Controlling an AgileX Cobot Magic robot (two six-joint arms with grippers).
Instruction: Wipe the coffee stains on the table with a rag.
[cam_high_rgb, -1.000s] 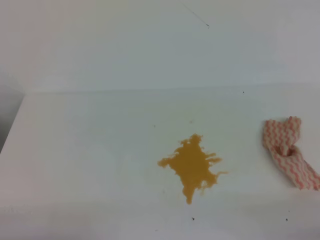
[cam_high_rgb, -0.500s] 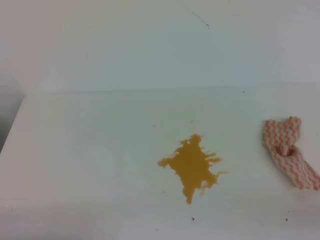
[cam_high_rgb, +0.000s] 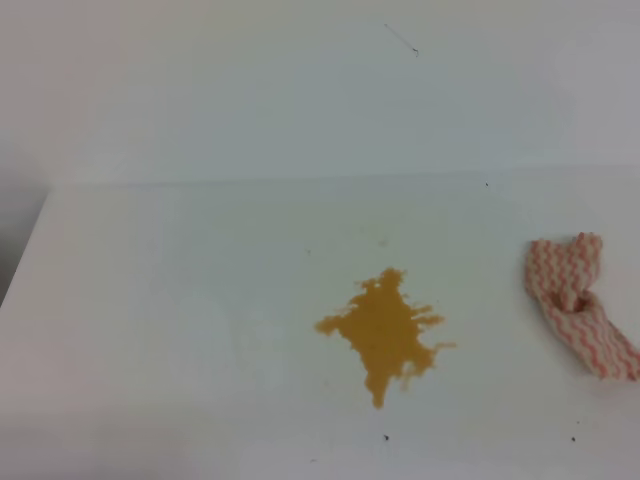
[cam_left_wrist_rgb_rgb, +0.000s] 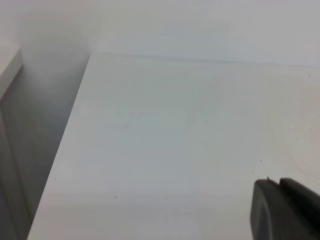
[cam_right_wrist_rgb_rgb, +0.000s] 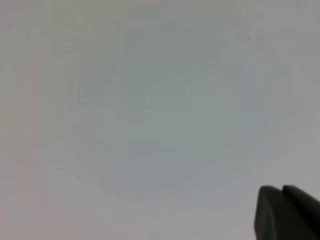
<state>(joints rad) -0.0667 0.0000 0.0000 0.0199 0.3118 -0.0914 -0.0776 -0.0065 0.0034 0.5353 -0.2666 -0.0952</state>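
Grippers, both closed (cam_left_wrist_rgb_rgb: 285, 210) (cam_right_wrist_rgb_rgb: 287, 212), hang above table (cam_left_wrist_rgb_rgb: 175, 140), holding nothing.

We are seeing orange-brown coffee stains (cam_high_rgb: 383, 335) spreading in a spiky splat mid-table (cam_high_rgb: 180, 330), while the crumpled pink-and-white zigzag rag (cam_high_rgb: 579, 304) is lying well apart at its right edge.

Right gripper (cam_right_wrist_rgb_rgb: 282, 212) has its jaws closed; left gripper (cam_left_wrist_rgb_rgb: 280, 207) looks alike
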